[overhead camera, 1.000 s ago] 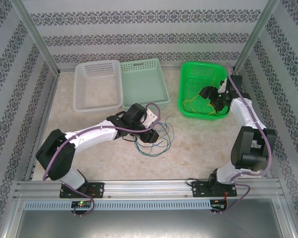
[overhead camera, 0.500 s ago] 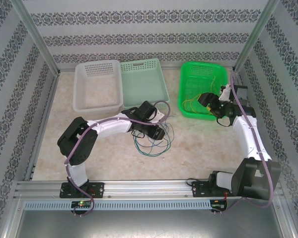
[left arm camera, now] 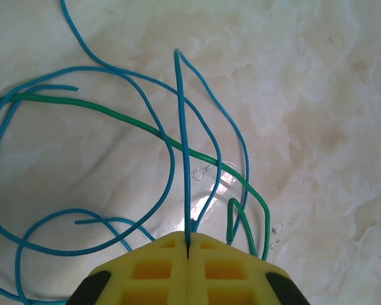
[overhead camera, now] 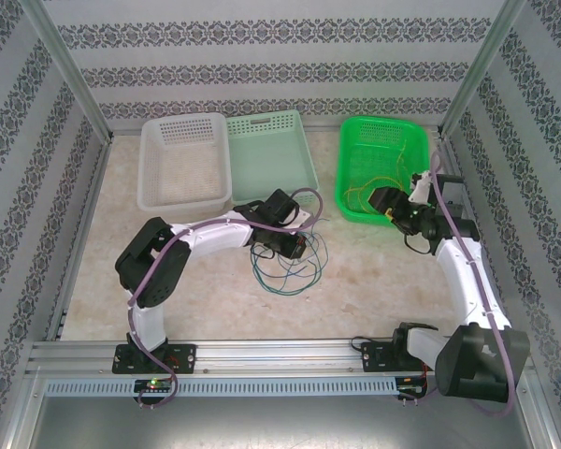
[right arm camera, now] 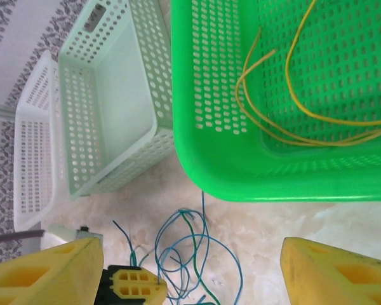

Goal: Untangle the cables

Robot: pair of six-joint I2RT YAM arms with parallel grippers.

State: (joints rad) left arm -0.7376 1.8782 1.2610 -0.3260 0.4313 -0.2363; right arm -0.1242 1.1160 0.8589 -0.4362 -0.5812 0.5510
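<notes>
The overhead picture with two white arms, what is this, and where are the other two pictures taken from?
These are two robot arms bolted to a table, each ending in a two-finger gripper. One picture looks down from above; the others come from a camera on each wrist. On the table blue wire lies tangled with a green wire. Behind stand a white basket, a pale green basket and a bright green basket holding a yellow wire. The left gripper is shut on the blue wire; the right gripper, open, holds nothing.

White basket (overhead camera: 182, 173) beside pale-green basket (overhead camera: 273, 164); bright-green basket (overhead camera: 342, 178) apart at right; marble tabletop (overhead camera: 374, 281) beneath.
</notes>
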